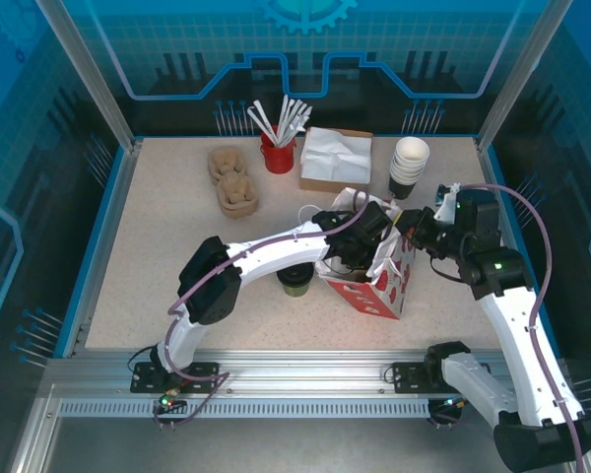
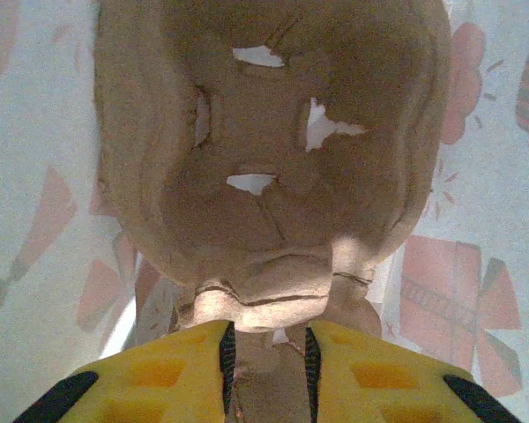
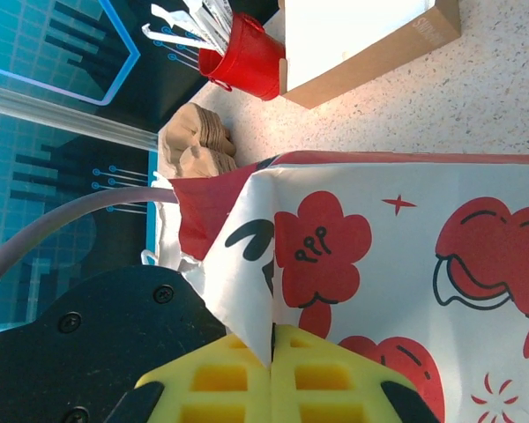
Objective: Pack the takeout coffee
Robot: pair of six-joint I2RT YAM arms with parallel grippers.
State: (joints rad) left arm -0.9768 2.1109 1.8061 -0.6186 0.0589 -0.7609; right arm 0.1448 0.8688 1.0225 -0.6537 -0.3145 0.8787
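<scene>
The takeout coffee (image 1: 295, 284), a small cup with a dark lid, stands on the table just left of the bag and partly under my left arm. The white bag with red prints (image 1: 379, 286) stands open at the middle right. My left gripper (image 1: 360, 246) reaches into its mouth. In the left wrist view, the left gripper (image 2: 266, 339) is partly open over the edge of a brown pulp cup carrier (image 2: 273, 159) hanging inside the bag. My right gripper (image 3: 271, 348) is shut on the bag's (image 3: 406, 247) upper edge, which it holds from the right (image 1: 411, 225).
A stack of pulp carriers (image 1: 234, 182) lies at the back left. A red cup of stirrers (image 1: 279, 153), a napkin box (image 1: 335, 158) and a stack of lidless cups (image 1: 409, 166) line the back. Blue walls bound the table.
</scene>
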